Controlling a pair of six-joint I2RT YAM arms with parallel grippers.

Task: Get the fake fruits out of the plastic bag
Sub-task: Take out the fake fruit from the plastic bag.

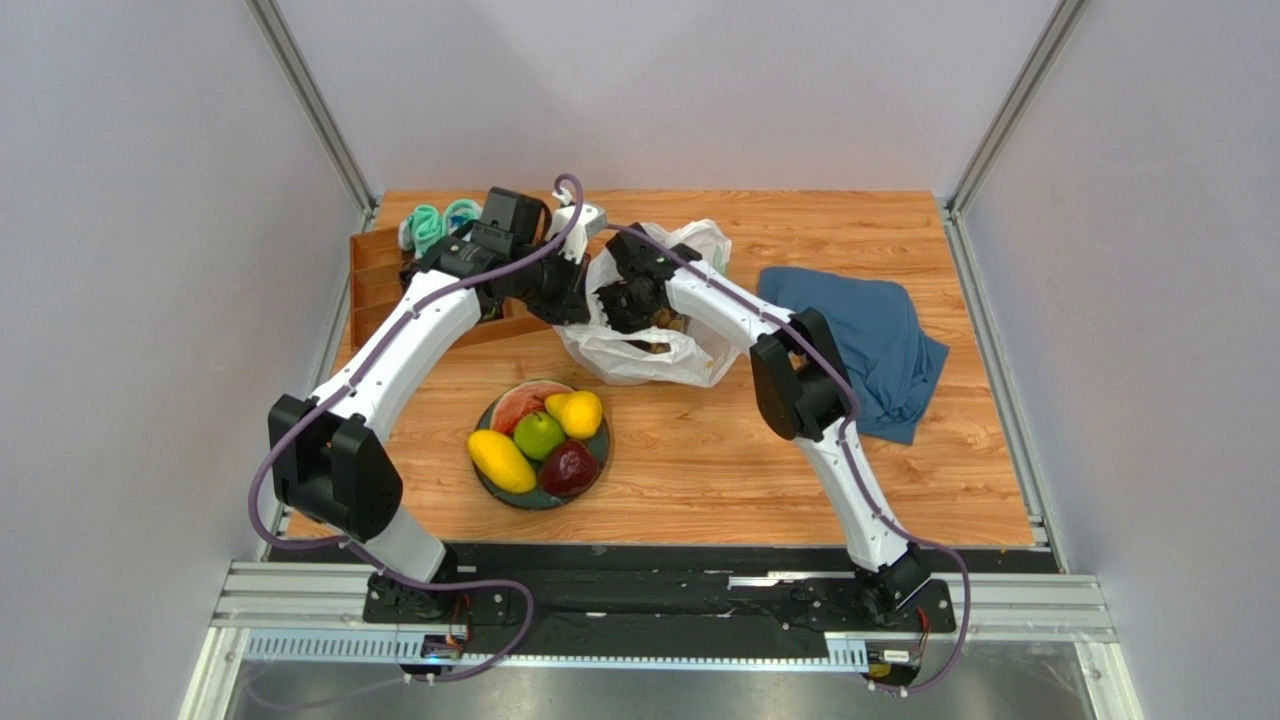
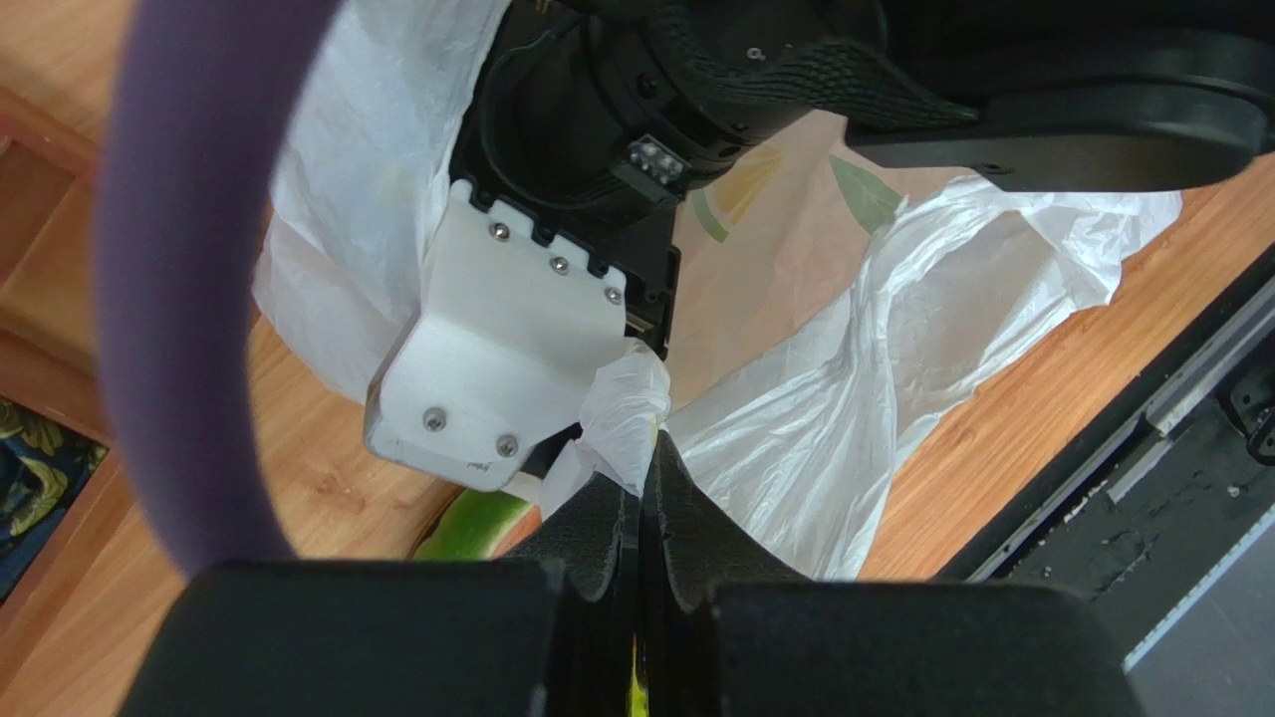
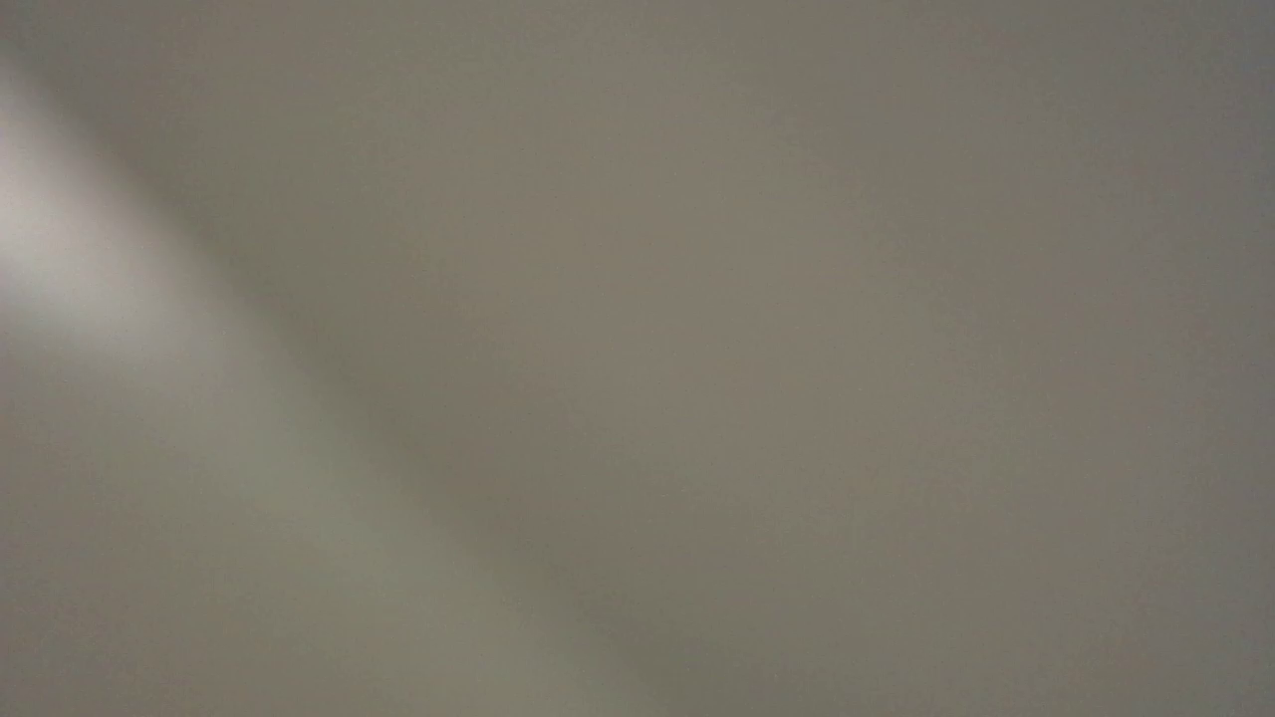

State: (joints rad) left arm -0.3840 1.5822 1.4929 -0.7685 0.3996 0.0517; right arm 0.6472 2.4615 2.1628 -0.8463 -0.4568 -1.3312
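- The plastic bag lay crumpled on the wooden table, just above the middle of the overhead view, and both arms met at it.
- The left pincer was fully closed. Its black fingers were pressed together on a bunched fold of the bag's thin white film, at the bottom centre of the left wrist view.
- The right pincer was sunk into the bag's opening, just right of the left pincer in the overhead frame.
- How far the right pincer was open could not be told. From above it was only a dark mass among the plastic, and its own wrist camera gave nothing but a grey-beige blur.
- In the left wrist view, the right arm's white bracket and black housing filled the upper middle, touching the bag.
- Five fake fruits sat together on a dark plate, below and left of the bag and apart from it.
- On the plate were a red watermelon slice at the top, a yellow pear-like piece beside it and a green apple in the centre.
- A yellow mango lay at the lower left and a dark red fruit at the lower right.
- A dark blue cloth lay rumpled to the right of the bag.
- A wooden tray stood at the upper left of the table, with teal-and-white items at its far end.
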